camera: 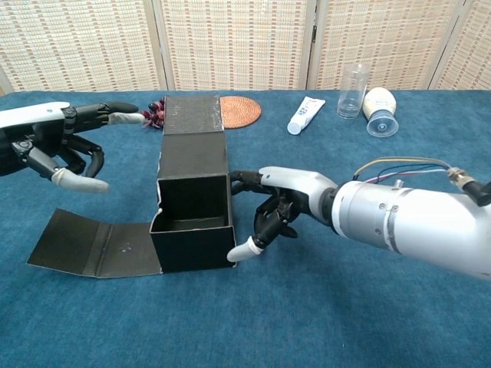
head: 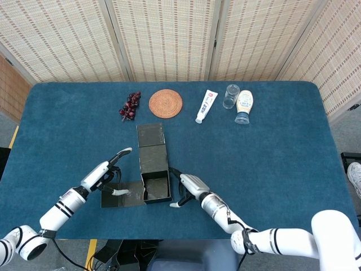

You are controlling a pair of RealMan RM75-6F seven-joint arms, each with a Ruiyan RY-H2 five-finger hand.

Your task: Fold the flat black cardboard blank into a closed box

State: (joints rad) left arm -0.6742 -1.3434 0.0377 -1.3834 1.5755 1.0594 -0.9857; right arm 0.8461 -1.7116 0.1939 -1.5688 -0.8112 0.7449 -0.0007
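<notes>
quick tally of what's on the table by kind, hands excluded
Cardboard box blank: 1
Grape bunch: 1
Woven coaster: 1
Tube: 1
Clear glass: 1
Squeeze bottle: 1
Total: 6

We cannot see the back of the left hand point(camera: 46, 142); the chest view's left edge cuts it off. The box point(camera: 193, 201) hides part of the grapes point(camera: 156, 115) there. We cannot read the print on the tube point(head: 206, 105). The right forearm leaves the chest view's right edge.
</notes>
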